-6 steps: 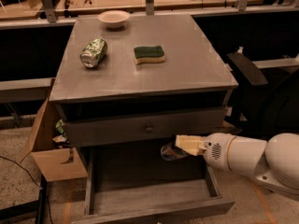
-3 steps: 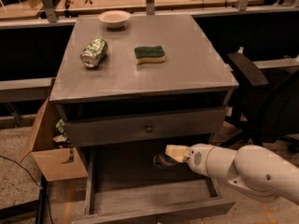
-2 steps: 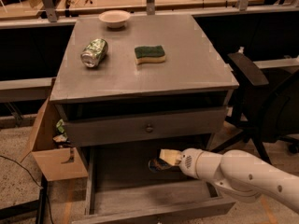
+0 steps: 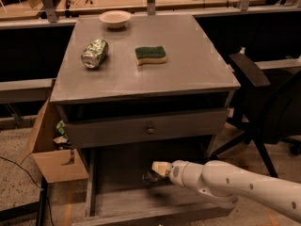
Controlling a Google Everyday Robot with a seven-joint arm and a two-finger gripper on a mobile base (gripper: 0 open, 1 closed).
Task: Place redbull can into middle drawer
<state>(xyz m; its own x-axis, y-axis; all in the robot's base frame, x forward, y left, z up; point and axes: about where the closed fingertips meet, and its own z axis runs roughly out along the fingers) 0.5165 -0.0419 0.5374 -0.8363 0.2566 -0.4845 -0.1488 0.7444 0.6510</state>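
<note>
Pincer (image 4: 155, 172) position: low in front of the cabinet, reaching from the right into the open drawer (image 4: 123, 202), below the closed drawer front (image 4: 188, 125) with the round knob. It appears open and not yet holding the slim can (image 4: 149, 177), which shows as a dark rounded shape at its tip. The tip is partly shadowed, so treat this as probable.

Location of the slim can: inside the outline of the open drawer, towards the back, near the middle of its width. Whether its base touches the drawer floor cannot be determined.

Handling properties (judged):
- Wall: thin metal, stiff along its length, easily dented by side pressure. Use moderate clamping force only.
- Surface: smooth and likely slippery. A light pinch may let it slide or rotate.
- Weight: light if empty, noticeably heavier if full. Which applies cannot be determined.
- Stability: tall and narrow, so it tips readily when set down upright. Once on its side it will roll on the flat floor.

Recommended hold: across the body at about mid-height, away from the top rim.

Not involved: green can (image 4: 94, 53) lying on its side, sponge (image 4: 150, 55) and bowl (image 4: 115, 18), all on the cabinet top (image 4: 197, 79).
</note>
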